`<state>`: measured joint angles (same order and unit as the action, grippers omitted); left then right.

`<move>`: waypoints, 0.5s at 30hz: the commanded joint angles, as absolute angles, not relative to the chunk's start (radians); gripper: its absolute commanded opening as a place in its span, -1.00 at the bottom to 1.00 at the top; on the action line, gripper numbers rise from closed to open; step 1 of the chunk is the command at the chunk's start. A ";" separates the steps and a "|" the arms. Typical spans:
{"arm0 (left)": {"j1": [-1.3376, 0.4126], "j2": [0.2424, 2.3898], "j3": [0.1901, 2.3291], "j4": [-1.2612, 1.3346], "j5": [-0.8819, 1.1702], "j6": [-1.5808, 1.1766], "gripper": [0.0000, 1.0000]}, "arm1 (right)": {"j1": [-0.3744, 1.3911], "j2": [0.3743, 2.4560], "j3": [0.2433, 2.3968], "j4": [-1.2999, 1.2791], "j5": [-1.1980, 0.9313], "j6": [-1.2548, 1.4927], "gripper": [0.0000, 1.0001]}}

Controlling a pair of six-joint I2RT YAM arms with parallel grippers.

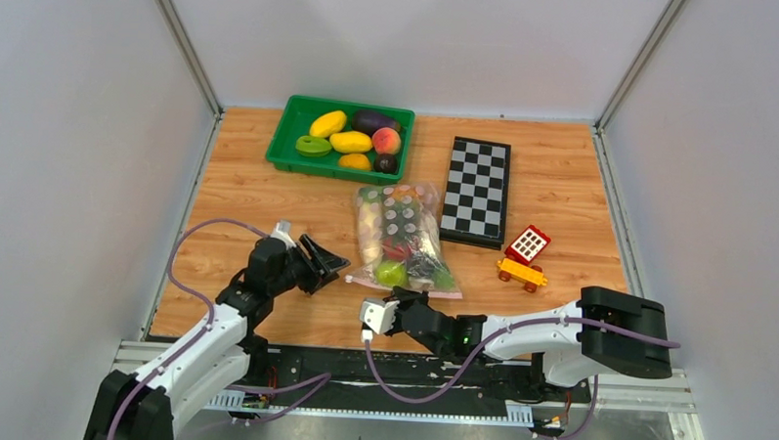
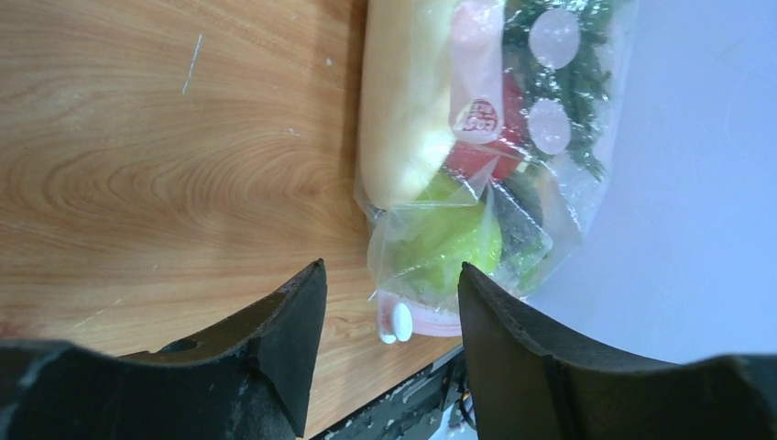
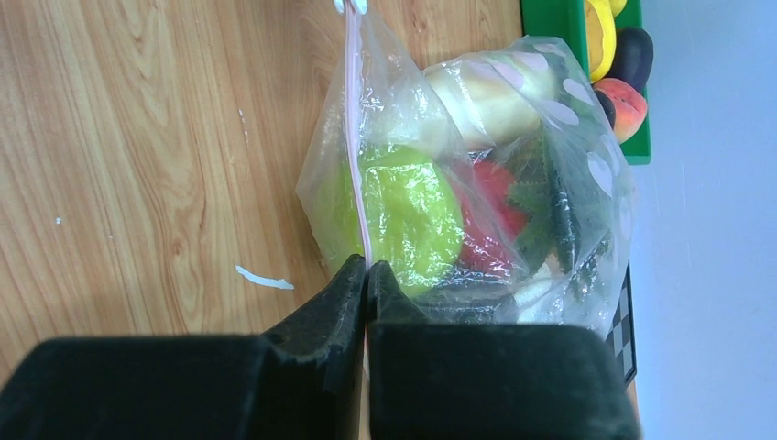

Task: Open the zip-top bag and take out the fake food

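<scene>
Right wrist view has our right gripper (image 3: 366, 275) clenched on the pink zip strip (image 3: 354, 137) of the bag (image 3: 568, 128), which lies in the middle of the worktop (image 1: 269, 196), zip end toward the near edge. Our left gripper (image 2: 392, 272) is released, nothing between its fingers (image 2: 284, 339), facing the zip's other corner. We judge the film floppy, slippery and light, the food (image 3: 412, 211) lumpy inside; the strip is the firmest hold. Whether the zip is parted, we cannot tell.
</scene>
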<state>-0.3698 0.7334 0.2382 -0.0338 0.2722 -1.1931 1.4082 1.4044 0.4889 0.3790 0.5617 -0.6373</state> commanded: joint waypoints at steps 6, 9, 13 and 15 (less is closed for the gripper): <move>-0.388 0.873 0.218 0.183 0.297 -1.229 0.13 | 1.405 1.383 0.481 0.432 0.553 -0.598 -1.00; -0.388 0.917 0.220 0.229 0.313 -1.229 0.05 | 1.405 1.385 0.477 0.436 0.551 -0.594 -1.00; -0.390 0.967 0.222 0.274 0.342 -1.229 -0.04 | 1.405 1.388 0.469 0.451 0.554 -0.596 -1.00; -0.392 0.987 0.223 0.283 0.350 -1.225 -0.07 | 1.405 1.392 0.465 0.459 0.558 -0.597 -1.00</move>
<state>-0.3855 0.9600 0.2203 0.1967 0.3161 -1.2259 1.4075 1.4044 0.4721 0.3882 0.5556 -0.6186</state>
